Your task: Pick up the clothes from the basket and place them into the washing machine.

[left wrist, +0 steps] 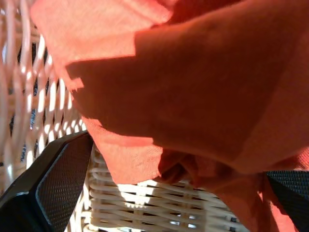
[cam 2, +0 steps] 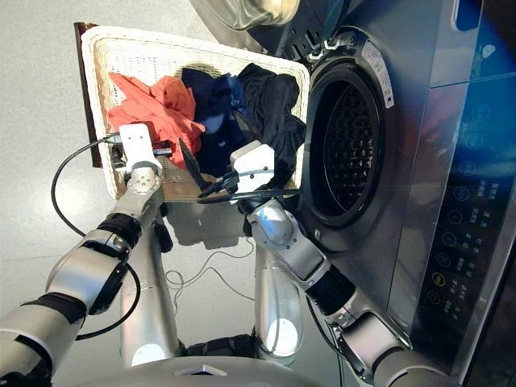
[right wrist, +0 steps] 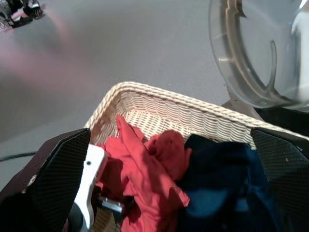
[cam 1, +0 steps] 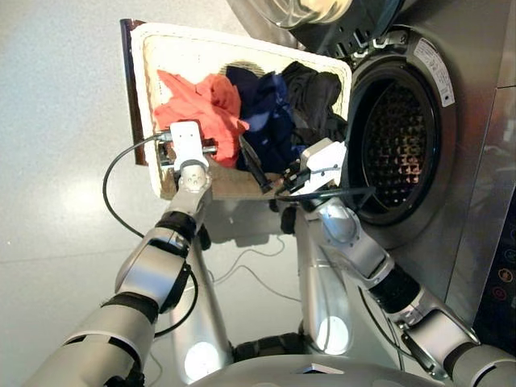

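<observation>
Coral-red, royal blue and black: all three garments lie in the basket (cam 1: 145,97), so by my reading nothing has been loaded yet. From my head view the basket sits at about eleven o'clock, and the washing machine (cam 2: 419,121) stands at two o'clock with its door (right wrist: 260,53) swung open and the drum mouth (cam 1: 399,145) dark and, as far as I can see, empty.

The coral-red garment (cam 1: 201,101) is on the nine o'clock side of the pile, the blue garment (cam 1: 266,113) in the middle, the black garment (cam 1: 318,97) at three o'clock, nearest the drum.

My left gripper (left wrist: 164,203) is down in the basket at the red cloth. Its fingers (left wrist: 53,188) stand wide apart with red fabric bunched between them, not yet pinched. My right gripper (right wrist: 169,179) hovers over the near rim by the blue and black pieces, jaws spread wide, holding nothing.

I judge this the first grasp, with the red garment as the likely pick. All three transfers remain.
</observation>
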Controlling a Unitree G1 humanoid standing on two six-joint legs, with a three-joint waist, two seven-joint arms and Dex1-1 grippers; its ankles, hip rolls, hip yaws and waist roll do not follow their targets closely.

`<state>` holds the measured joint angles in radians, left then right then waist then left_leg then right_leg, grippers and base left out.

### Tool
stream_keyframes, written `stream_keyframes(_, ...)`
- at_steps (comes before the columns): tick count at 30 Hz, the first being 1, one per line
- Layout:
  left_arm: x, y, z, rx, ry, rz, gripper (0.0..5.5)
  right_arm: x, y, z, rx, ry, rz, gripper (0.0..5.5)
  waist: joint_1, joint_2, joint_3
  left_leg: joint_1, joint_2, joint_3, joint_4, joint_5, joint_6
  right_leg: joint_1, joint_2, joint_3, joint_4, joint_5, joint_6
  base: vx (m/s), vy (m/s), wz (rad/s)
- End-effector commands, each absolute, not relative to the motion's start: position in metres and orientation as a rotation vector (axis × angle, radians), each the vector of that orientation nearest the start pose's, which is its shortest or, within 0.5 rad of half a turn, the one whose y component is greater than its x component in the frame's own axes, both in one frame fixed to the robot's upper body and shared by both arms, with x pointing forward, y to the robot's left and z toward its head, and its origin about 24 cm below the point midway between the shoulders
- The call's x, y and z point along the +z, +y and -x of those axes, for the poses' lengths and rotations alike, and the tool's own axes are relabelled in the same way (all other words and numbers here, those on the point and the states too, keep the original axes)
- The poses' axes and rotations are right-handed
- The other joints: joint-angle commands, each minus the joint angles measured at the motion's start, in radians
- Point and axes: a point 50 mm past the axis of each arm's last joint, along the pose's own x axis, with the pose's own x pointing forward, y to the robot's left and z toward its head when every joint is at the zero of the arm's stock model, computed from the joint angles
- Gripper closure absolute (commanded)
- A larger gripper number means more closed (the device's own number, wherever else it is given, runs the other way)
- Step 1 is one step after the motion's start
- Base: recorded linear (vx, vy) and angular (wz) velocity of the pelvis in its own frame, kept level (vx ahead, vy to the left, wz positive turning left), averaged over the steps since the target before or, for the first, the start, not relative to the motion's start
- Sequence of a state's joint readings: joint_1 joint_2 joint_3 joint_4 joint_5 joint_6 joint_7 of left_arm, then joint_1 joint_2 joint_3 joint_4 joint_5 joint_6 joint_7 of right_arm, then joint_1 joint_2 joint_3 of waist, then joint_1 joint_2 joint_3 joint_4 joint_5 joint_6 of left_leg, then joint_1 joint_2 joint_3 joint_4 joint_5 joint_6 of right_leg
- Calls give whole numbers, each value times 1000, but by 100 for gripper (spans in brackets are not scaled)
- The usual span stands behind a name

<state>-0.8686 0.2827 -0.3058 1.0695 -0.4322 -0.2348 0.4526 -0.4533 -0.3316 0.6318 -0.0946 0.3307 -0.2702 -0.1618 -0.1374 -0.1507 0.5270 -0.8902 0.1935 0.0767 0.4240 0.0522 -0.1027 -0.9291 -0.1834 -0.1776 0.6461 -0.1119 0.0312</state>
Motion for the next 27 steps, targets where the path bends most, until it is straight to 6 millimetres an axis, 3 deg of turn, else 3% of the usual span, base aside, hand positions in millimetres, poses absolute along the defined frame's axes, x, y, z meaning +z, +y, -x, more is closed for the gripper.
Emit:
stream_keyframes(1,131,191,-399,417,-110,-29,0,188,-39,-242,679,-735,-141,0,-4,-28,-7,-15,15,-23,189,-176,-12,12,8,63,-89,53,81,0,0,0)
stream_keyframes(16,179,174,-409,368,-254,60,0,191,-42,-242,699,-746,-115,0,-15,-25,-7,-53,1,-31,195,-171,-6,-21,14,86,-90,60,76,0,0,0)
stream_keyframes(17,180,173,-409,363,-260,62,280,191,-42,-241,704,-745,-113,0,-16,-25,-7,-54,0,-32,194,-170,-6,-23,14,88,-92,61,76,0,0,0)
stream_keyframes(18,183,169,-409,350,-276,65,393,190,-42,-242,704,-740,-114,0,-16,-25,-7,-54,-1,-32,189,-168,-4,-23,15,90,-96,64,76,0,0,0)
stream_keyframes(19,182,169,-409,350,-276,65,550,190,-42,-242,704,-740,-114,0,-16,-25,-7,-53,-1,-32,189,-168,-4,-23,15,90,-97,64,76,0,0,0)
stream_keyframes(27,189,146,-402,270,-363,99,550,191,-43,-243,695,-742,-107,0,-13,-23,-7,-42,-10,-32,172,-161,-1,-12,13,98,-112,69,77,0,0,0)
